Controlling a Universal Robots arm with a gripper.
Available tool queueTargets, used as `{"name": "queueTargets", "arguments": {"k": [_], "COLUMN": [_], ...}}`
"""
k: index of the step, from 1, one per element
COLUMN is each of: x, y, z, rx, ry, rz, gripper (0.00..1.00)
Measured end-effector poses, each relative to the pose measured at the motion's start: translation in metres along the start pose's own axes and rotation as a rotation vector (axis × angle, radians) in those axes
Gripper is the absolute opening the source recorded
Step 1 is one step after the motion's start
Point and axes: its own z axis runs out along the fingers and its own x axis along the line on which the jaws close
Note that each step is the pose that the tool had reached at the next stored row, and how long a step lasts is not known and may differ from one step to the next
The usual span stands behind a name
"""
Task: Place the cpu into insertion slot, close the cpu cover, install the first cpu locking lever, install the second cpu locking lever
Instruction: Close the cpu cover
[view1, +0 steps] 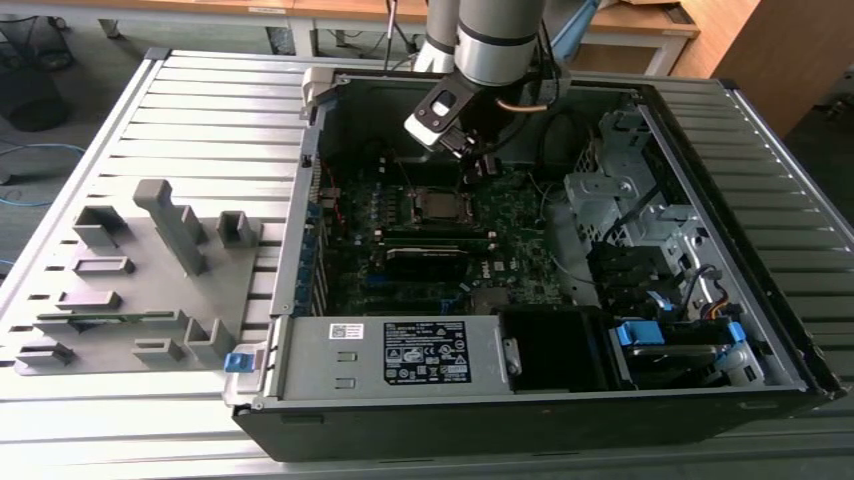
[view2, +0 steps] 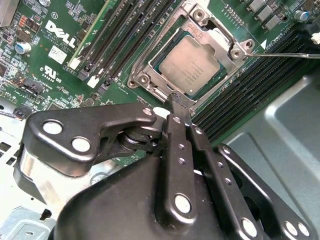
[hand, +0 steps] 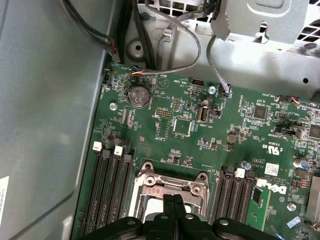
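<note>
Inside the open case (view1: 400, 440) lying on the slatted worktop (view1: 200, 110), the arm reaches down from the far side and holds its end effector (view1: 470, 172) low over the green board (hand: 210, 145), just beyond the far edge of the slot (view1: 438, 205). Both wrist views show the end effector (view2: 177, 102) clenched, its two black fingers (hand: 169, 212) pressed flat against each other, the tips right at the edge of the slot's metal frame; whether they touch it I cannot tell. The cpu (view2: 189, 64) lies flat in the slot, its dull grey top showing through the square window of the cover (view2: 220, 37). The cover (hand: 172, 186) is down over the chip, its shiny frame lying level around it with screw heads at the corners. A thin metal lever (view2: 285, 54) runs out from one corner of the cover across the black memory slots (view2: 235, 100); I cannot tell whether it is latched. More memory slots (hand: 107, 190) flank the socket on either side. Near the front of the case sits a grey power supply (view1: 387, 355). Outside the case, on the exterior view's left, a grey fixture (view1: 134, 300) with upright blocks rests on the worktop, well apart from the arm.
</note>
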Motion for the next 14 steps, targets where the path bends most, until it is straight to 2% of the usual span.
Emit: {"name": "queueTargets", "arguments": {"k": [11, 14], "x": [0.0000, 0.0000], "y": [0.0000, 0.0000], "z": [0.0000, 0.0001], "rx": [0.0000, 0.0001], "ry": [0.0000, 0.0004], "rz": [-0.001, -0.017], "gripper": [0.11, 0.11]}}
